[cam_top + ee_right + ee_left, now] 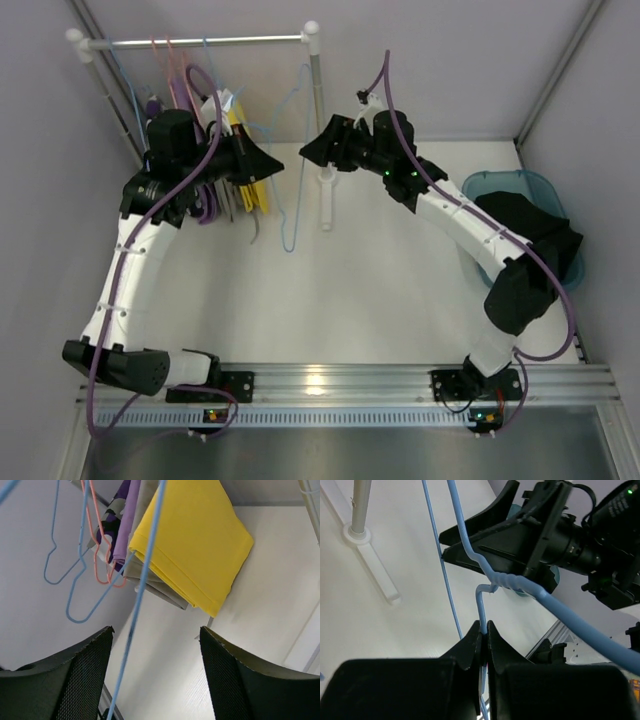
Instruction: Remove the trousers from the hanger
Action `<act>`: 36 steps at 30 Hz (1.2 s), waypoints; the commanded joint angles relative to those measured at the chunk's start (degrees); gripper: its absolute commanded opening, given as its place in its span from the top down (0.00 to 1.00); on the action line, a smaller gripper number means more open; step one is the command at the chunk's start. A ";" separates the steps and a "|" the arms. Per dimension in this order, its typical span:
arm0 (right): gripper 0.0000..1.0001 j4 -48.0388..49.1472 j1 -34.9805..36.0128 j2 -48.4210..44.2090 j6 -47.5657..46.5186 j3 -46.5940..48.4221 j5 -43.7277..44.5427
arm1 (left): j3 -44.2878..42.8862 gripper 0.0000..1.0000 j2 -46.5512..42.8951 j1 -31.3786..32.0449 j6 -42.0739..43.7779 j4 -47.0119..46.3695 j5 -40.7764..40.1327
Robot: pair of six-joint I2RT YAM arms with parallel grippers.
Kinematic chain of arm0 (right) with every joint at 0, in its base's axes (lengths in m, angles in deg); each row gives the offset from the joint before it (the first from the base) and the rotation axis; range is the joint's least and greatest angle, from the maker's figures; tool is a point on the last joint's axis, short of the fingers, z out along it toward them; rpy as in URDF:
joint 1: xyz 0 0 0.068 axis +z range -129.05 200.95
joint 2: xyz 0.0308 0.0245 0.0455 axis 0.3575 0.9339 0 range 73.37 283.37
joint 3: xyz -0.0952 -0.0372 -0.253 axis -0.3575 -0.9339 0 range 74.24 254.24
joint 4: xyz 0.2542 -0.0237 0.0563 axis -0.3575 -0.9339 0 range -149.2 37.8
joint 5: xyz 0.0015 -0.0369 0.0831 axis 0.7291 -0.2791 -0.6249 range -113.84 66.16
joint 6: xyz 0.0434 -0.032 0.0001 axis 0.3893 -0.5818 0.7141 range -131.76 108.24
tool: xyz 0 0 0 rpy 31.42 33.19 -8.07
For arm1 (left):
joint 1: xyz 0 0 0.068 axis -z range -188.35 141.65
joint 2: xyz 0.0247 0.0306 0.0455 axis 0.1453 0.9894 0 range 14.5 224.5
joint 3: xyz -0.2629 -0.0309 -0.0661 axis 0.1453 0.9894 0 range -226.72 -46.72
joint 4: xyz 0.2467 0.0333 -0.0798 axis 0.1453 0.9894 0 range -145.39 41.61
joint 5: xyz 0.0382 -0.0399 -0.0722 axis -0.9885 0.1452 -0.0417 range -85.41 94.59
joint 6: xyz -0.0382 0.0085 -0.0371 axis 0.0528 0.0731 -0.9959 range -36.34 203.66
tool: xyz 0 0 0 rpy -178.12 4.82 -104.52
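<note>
The trousers (550,235) lie as a black heap in the teal basket (497,181) at the right side of the counter (380,300), well apart from the hanger (505,580), whose light-blue wire shows bare in all three views. By that, the garment seems to be off it already. The cloth looks soft, limp and light, and in no way fragile. It will sag and slide rather than keep a shape, so any further hold is best taken on a bunched fold or the thicker waistband, pinched deep. The hanger is the opposite: thin, stiff, springy wire, light and likely slick between hard fingers, so it may turn in a grip. It is best held near the twisted neck, where it cannot swing far. The left end effector (484,627) has its fingers pressed together on a strand of that wire just below the twist. The right end effector (156,628) stands wide apart and holds nothing. A blue wire runs through the gap without clearly touching either finger, and the yellow garment (195,545) hangs beyond it on the rack.
</note>
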 commanded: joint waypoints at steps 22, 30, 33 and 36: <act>1.00 3.11 3.23 4.88 13.98 4.90 -1.41 | 5.10 0.91 -4.30 7.37 12.66 4.58 -7.05; 1.00 6.19 3.05 4.18 21.19 5.60 -1.41 | 13.54 0.70 -7.46 8.69 8.62 -0.07 -10.38; 1.00 6.10 2.61 3.65 23.30 4.64 -1.50 | 14.51 0.68 -8.08 8.69 7.56 -1.48 -11.35; 1.00 5.84 2.00 3.12 24.09 3.67 -1.59 | 15.48 0.71 -8.70 8.69 7.04 -1.75 -13.02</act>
